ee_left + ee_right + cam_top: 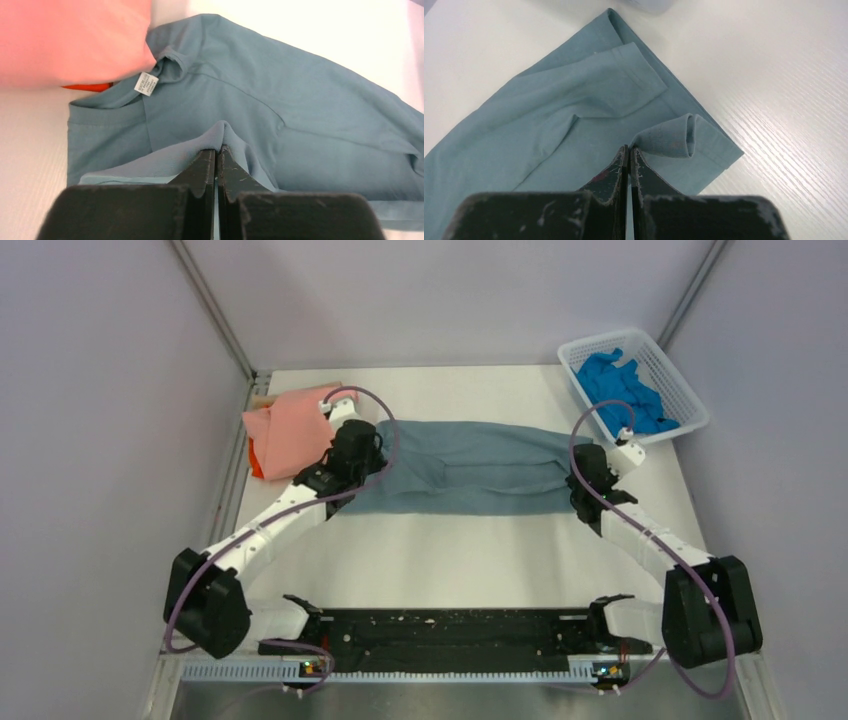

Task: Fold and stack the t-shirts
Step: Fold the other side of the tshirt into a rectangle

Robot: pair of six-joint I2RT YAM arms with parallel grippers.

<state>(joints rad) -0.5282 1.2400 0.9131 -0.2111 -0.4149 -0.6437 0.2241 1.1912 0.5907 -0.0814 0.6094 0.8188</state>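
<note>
The grey-blue t-shirt lies stretched across the middle of the table as a long folded band. My left gripper is shut on a pinch of its cloth at the collar end, near the white label. My right gripper is shut on a raised fold at the hem end. The salmon-pink t-shirt lies folded at the back left on top of the orange one, of which only an edge shows. The bright blue t-shirt is crumpled in the basket.
The white mesh basket stands at the back right corner. A black rail runs along the near edge between the arm bases. Grey walls close in the table on three sides.
</note>
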